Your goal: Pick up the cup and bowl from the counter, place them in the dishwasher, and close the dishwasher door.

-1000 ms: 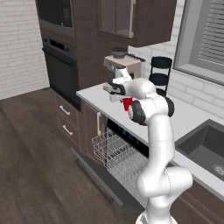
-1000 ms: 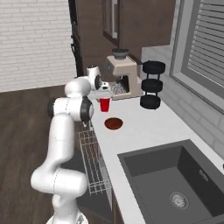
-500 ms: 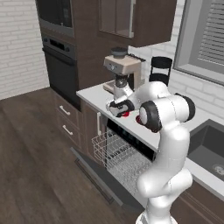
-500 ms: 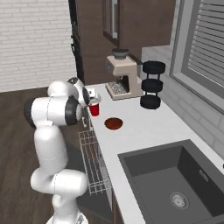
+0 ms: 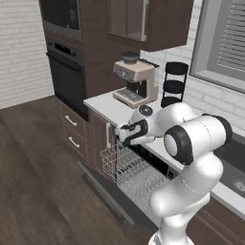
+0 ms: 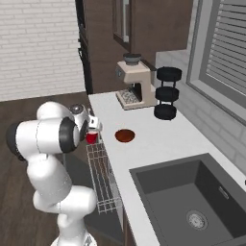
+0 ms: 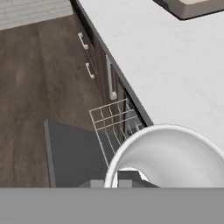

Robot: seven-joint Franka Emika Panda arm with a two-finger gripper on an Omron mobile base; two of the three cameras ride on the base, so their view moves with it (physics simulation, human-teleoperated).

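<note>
My gripper (image 6: 92, 130) is shut on the red cup (image 6: 91, 138) and holds it just off the front edge of the counter (image 6: 158, 144), above the pulled-out wire rack (image 6: 98, 178) of the dishwasher. The hand view looks into the cup's white inside (image 7: 170, 159), with the rack (image 7: 114, 120) and the dropped dishwasher door (image 7: 70, 153) below it. The reddish-brown bowl (image 6: 125, 136) rests on the counter to the right of the cup. In the left base view my gripper (image 5: 126, 136) hangs over the rack (image 5: 131, 172) and the open door (image 5: 103, 189).
A beige coffee machine (image 6: 134, 86) and a black three-tier stand (image 6: 166, 93) occupy the back of the counter. The dark sink (image 6: 192, 197) lies to the right. Drawer fronts with silver handles (image 5: 72, 131) and a black wall oven (image 5: 64, 67) flank the dishwasher.
The arm has swung the cup away from the coffee machine, out past the counter's front edge and lower, over the dishwasher rack. The bowl has stayed put.
</note>
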